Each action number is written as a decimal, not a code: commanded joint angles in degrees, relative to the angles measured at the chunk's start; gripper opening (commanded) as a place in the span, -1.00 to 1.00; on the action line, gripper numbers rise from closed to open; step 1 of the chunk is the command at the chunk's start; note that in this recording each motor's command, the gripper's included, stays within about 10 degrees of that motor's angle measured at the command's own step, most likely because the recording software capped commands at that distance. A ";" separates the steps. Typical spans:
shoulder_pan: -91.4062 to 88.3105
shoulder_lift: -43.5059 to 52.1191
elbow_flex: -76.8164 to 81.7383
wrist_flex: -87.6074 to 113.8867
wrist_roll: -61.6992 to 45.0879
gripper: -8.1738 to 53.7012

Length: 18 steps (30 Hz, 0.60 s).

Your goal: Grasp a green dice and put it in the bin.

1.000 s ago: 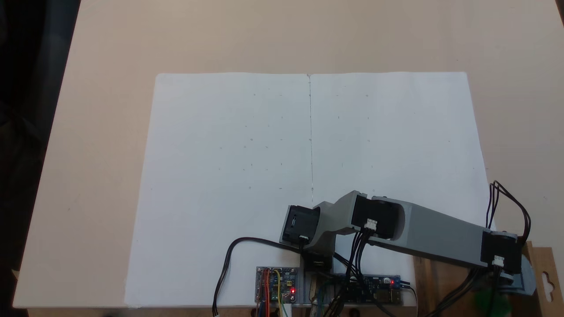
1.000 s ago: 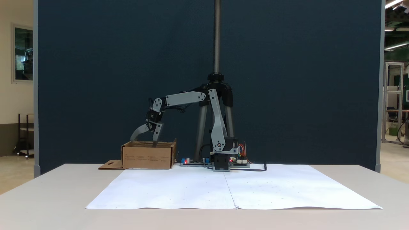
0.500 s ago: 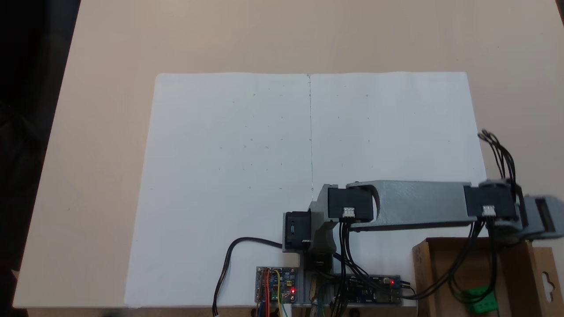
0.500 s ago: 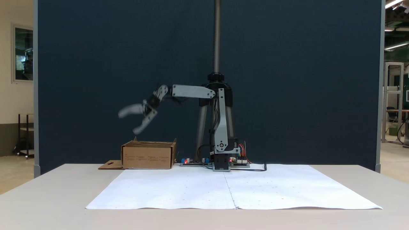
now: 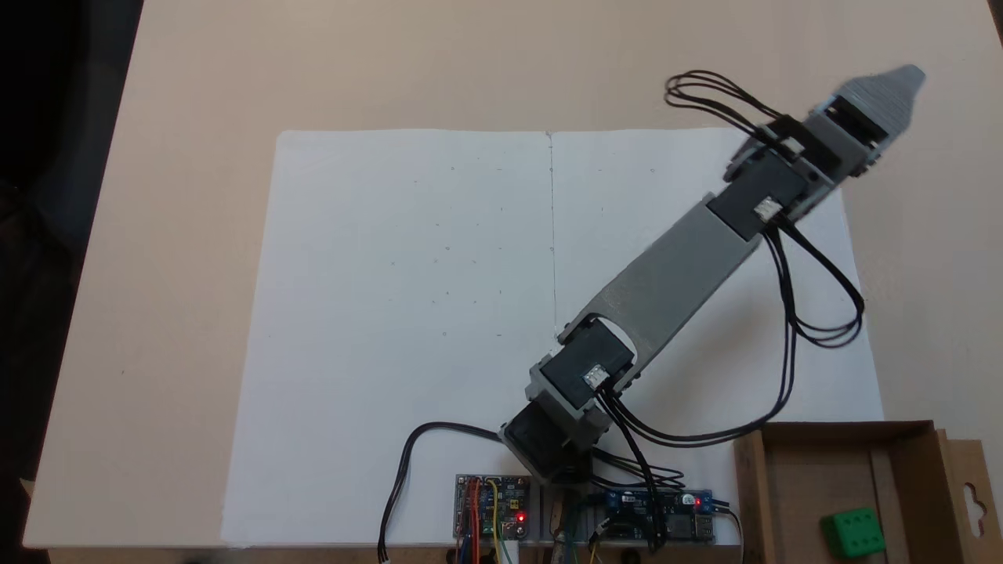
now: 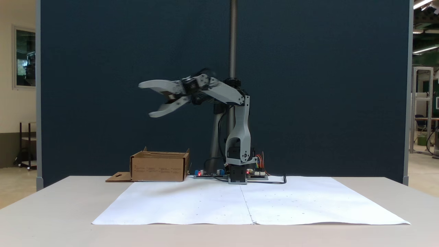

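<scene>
Paper sheets (image 6: 250, 202): two white sheets side by side on the pale table (image 6: 51, 219), nearest the camera in the side-on fixed view; they meet at a centre seam and bear faint dots; nothing lies on them.
Arm base (image 6: 238, 173): at the far edge of the paper, at the seam; circuit boards (image 5: 490, 505) with red lights sit beside it, with black cables looping out.
Bin (image 6: 159, 167): brown cardboard box left of the base in the side-on view, at the lower right corner in the top-down fixed view (image 5: 752, 486); a divider strip runs inside it, and a flap with a hanger hole (image 5: 972, 489) lies flat on its outer side.
Green dice (image 5: 852, 533): lying on the bin's floor, in the compartment nearer the base, close beside the divider; pips face upward; free of the arm.
Gripper (image 6: 144, 100): raised high, well above the bin and apart from it; fingers spread wide with nothing between them; slightly blurred; in the top-down view (image 5: 901, 82) it reaches past the paper's far right corner.
Backdrop (image 6: 308, 85): dark blue panel behind the table; a tripod pole (image 6: 233, 37) rises behind the arm.
</scene>
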 commanded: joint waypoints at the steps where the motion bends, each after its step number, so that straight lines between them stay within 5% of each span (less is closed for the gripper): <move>1: -5.01 5.89 1.49 -5.27 4.57 0.67; 18: -39.02 32.52 54.23 -22.30 4.57 0.67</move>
